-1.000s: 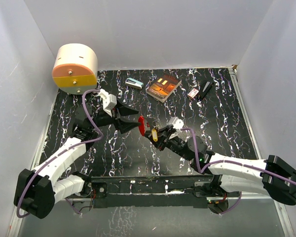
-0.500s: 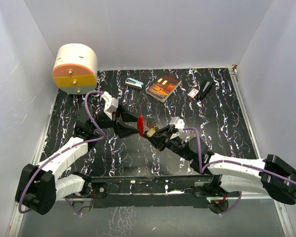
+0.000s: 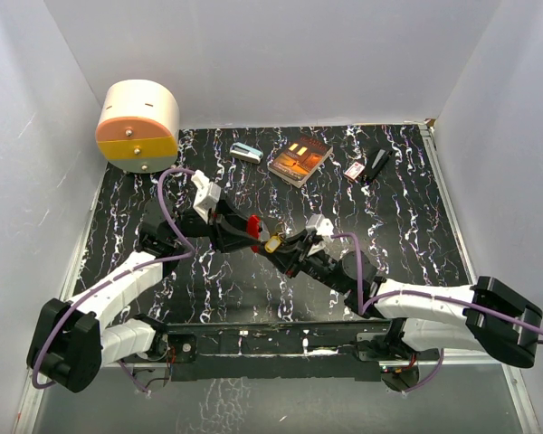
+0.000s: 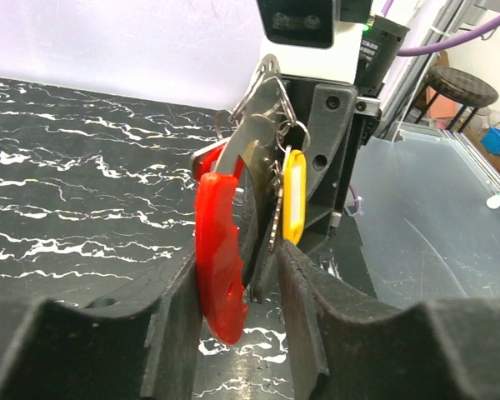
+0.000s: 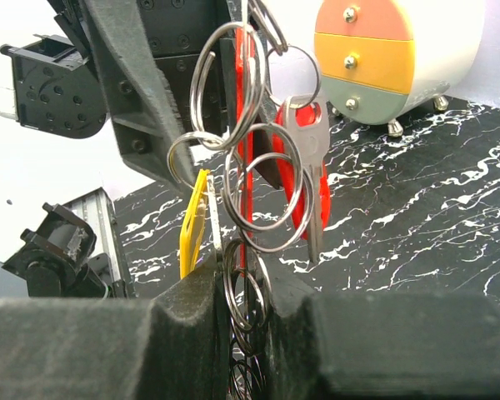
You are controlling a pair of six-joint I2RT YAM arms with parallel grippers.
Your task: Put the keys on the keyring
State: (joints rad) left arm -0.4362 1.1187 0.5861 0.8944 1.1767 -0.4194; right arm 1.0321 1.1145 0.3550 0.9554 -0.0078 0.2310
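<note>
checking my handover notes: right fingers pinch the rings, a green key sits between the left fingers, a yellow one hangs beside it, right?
Not quite. The left wrist view shows a red key between the left fingers, not a green one. The rest stands: the right fingers pinch the rings, and a yellow key hangs beside the red one.

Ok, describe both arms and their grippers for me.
The left arm and right arm have white links and black joints, each trailed by a purple cable. The left gripper and right gripper have thick matte-black fingers.
</note>
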